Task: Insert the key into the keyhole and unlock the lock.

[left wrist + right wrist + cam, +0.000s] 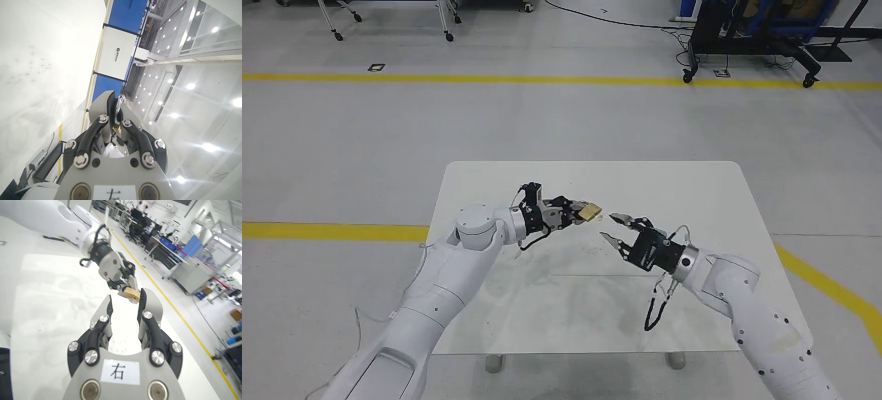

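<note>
The lock (589, 211), a brass padlock, is held above the desk (692, 185) by the left gripper (577, 211), whose jaws are clamped on it. The brass body sticks out past the fingertips toward the right gripper (614, 229). In the left wrist view the silver shackle (120, 103) is seen pinched between the pads. In the right wrist view the keyhole (134, 300) is seen on the end of the body, turned toward the right gripper and slightly downward.

The right gripper's jaws are spread apart. One of its fingers (149, 302) is seen just beside the lock. From that view it cannot be told whether they touch, but a narrow gap is seen between them from the top.

Both grippers are placed over the middle of the desk, somewhat nearer its far edge and well apart from all four edges. White desk surface, faintly scuffed, is seen beneath them and on either side. A black cable loop (654, 305) hangs from the right wrist toward the desk.

The grey floor around the desk is crossed by a yellow line (542, 78) beyond the far edge and a second yellow line (322, 231) level with the desk. Wheeled frames (392, 15) and a dark cart (752, 45) are parked farther off, well apart from the desk.
</note>
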Controlling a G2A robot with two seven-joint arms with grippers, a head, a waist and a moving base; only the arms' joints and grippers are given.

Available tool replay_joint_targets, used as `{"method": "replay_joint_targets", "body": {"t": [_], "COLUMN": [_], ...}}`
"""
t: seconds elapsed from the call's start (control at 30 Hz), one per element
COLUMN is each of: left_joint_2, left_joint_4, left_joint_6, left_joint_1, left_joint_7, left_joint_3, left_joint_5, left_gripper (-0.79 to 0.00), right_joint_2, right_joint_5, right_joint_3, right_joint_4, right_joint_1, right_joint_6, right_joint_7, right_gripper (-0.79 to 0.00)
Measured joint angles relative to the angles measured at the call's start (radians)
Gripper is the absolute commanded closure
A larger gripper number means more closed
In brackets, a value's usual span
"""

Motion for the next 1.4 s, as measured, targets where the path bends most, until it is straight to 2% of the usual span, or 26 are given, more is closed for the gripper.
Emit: {"method": "replay_joint_targets", "body": {"t": [0.07, 0.27, 0.37, 0.53, 0.67, 0.73, 0.77, 1.07, 1.2, 1.4], "left_joint_2": [-0.001, -0.003, -0.003, -0.005, -0.005, -0.005, -0.005, -0.005, -0.004, -0.001], "left_joint_4": [0.002, 0.001, 0.003, 0.005, 0.006, 0.006, 0.006, 0.004, -0.001, -0.027], "left_joint_6": [-0.001, -0.001, 0.003, 0.007, 0.007, 0.009, 0.01, 0.007, -0.003, -0.062], "left_joint_1": [-0.001, 0.001, -0.001, -0.003, -0.003, -0.004, -0.005, -0.003, -0.001, 0.014], "left_joint_7": [0.002, 0.005, 0.003, -0.003, -0.007, -0.011, -0.014, -0.03, -0.031, 0.015], "left_joint_3": [0.003, 0.008, 0.008, 0.012, 0.013, 0.015, 0.016, 0.013, 0.014, 0.019], "left_joint_5": [0.006, 0.019, 0.024, 0.032, 0.039, 0.045, 0.047, 0.053, 0.068, 0.128], "left_gripper": [0.0, 0.0, 0.0, 0.0, 0.0, 0.0, 0.0, 0.0, 0.0, 0.0], "right_joint_2": [-0.003, -0.01, -0.012, -0.015, -0.017, -0.018, -0.018, -0.023, -0.026, -0.032], "right_joint_5": [-0.023, -0.062, -0.09, -0.107, -0.126, -0.134, -0.139, -0.133, -0.087, 0.163], "right_joint_3": [-0.017, -0.042, -0.051, -0.064, -0.071, -0.076, -0.078, -0.086, -0.086, -0.045], "right_joint_4": [-0.01, -0.014, -0.022, -0.027, -0.027, -0.026, -0.026, -0.034, -0.027, 0.026], "right_joint_1": [-0.005, 0.008, 0.008, 0.011, 0.014, 0.016, 0.018, 0.023, 0.023, 0.031], "right_joint_6": [0.047, 0.096, 0.119, 0.131, 0.13, 0.13, 0.131, 0.124, 0.099, 0.031], "right_joint_7": [0.025, 0.074, 0.106, 0.135, 0.153, 0.169, 0.178, 0.213, 0.214, 0.227], "right_gripper": [-0.262, -0.305, -0.299, -0.2, -0.151, -0.068, 0.0, 0.0, 0.0, 0.0]}}
